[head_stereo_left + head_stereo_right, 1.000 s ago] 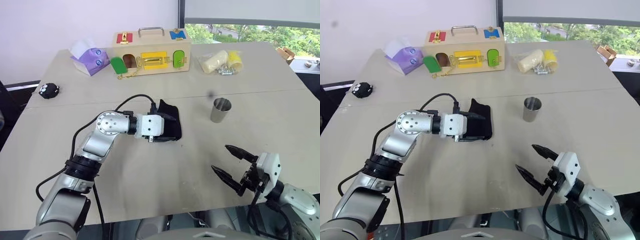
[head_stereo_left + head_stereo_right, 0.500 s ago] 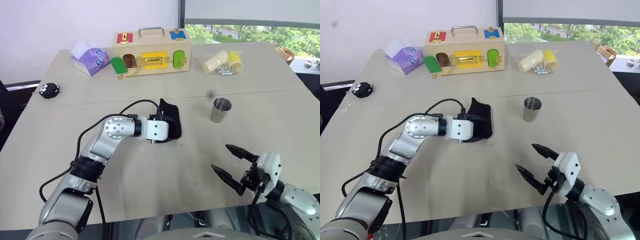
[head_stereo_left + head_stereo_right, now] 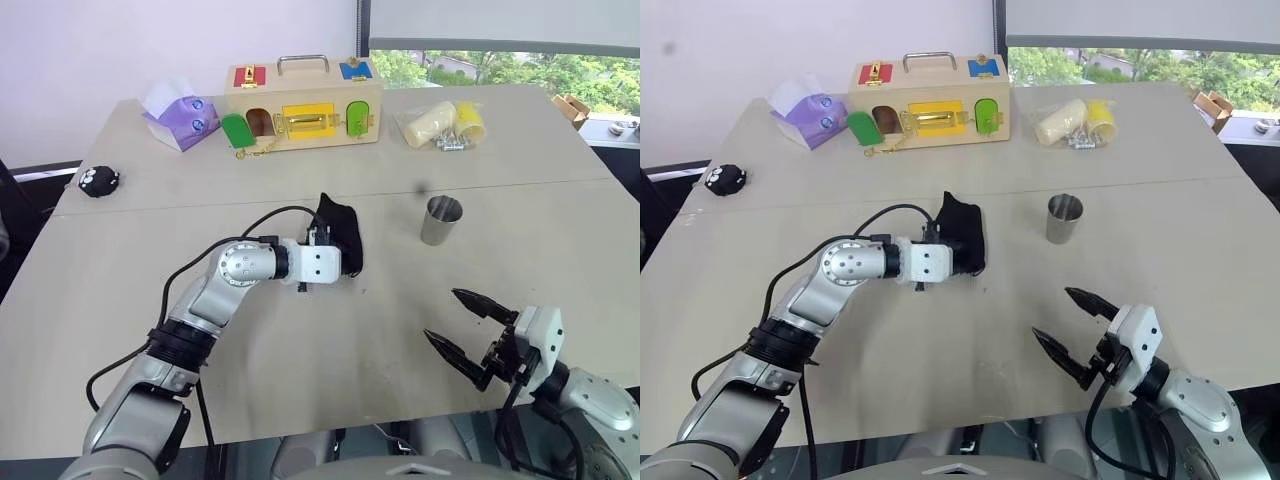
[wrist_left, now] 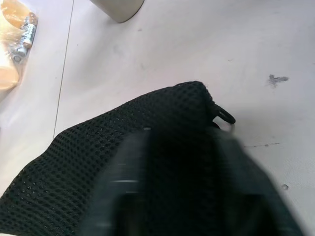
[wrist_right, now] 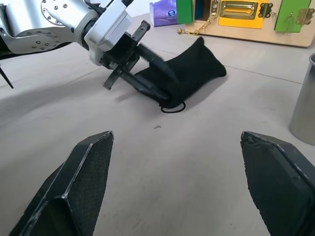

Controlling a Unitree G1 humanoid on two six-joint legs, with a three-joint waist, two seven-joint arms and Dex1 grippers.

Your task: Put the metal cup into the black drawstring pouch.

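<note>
Two grippers concern you here, and from the head camera the left gripper (image 3: pixel 335 262) has pinched down on the near end of the black drawstring pouch (image 3: pixel 341 232), which lies mid-table, while the metal cup (image 3: pixel 440 221) stands upright, well apart to its right. Your right gripper (image 3: pixel 468 329) hangs wide and empty near the table's front edge. Through the left wrist camera, black mesh runs right under the fingers, so check you have the fabric by the neck rather than the body before lifting. Through the right wrist camera, the cord loop (image 5: pixel 172 106) lies on the table beside the pinch; lift gently so the mouth hangs open, then send the right gripper for the cup.
</note>
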